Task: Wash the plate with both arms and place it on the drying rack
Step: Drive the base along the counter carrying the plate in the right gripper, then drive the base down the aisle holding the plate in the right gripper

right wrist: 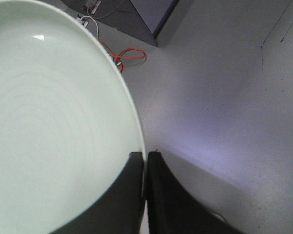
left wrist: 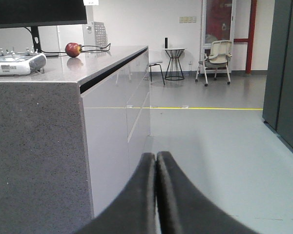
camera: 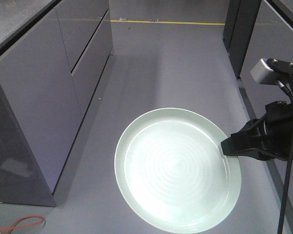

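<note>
The pale mint-green plate (camera: pixel 178 168) with faint concentric rings is held in the air above the grey floor, face toward the front camera. My right gripper (camera: pixel 225 146) is shut on the plate's right rim; in the right wrist view the plate (right wrist: pixel 53 122) fills the left side and the rim sits between my jaws (right wrist: pixel 145 155). My left gripper (left wrist: pixel 156 155) is shut and empty, pointing along a grey counter; it does not show in the front view. The drying rack is out of view.
A grey cabinet block (camera: pixel 44 92) stands at left, a dark cabinet (camera: pixel 241 29) at far right. An orange cable (camera: pixel 19 225) lies on the floor. The counter (left wrist: pixel 63 63) carries an apple (left wrist: pixel 73 49) and a controller (left wrist: pixel 14 62). A chair (left wrist: pixel 216 61) stands far back.
</note>
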{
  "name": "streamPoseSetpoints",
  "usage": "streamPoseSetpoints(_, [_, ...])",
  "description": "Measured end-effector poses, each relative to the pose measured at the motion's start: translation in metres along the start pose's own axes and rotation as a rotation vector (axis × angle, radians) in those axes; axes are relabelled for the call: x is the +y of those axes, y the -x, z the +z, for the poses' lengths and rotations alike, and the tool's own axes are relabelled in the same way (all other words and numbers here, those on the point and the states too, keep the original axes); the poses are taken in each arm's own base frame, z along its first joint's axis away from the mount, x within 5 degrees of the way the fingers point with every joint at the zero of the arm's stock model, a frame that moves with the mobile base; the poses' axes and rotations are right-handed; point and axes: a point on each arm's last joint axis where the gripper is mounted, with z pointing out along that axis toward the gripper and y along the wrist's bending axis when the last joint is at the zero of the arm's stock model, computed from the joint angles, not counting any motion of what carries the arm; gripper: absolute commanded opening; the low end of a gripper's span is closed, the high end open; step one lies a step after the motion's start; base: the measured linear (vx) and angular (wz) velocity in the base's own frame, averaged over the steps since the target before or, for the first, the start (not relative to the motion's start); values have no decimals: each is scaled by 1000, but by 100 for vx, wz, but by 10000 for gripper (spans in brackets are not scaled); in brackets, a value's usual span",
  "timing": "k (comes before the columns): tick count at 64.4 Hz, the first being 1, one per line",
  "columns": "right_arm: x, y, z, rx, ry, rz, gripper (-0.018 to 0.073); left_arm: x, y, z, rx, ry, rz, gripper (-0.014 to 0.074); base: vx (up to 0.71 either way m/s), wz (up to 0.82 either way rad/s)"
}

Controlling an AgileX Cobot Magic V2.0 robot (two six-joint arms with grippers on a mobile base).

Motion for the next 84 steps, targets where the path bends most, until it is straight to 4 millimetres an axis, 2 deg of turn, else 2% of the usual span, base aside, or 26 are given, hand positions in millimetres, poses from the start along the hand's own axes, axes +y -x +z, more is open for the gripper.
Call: streamPoseSetpoints(84, [0,0,0,0,0,0,-4,0,0,0,0,0,0,-6,13,1])
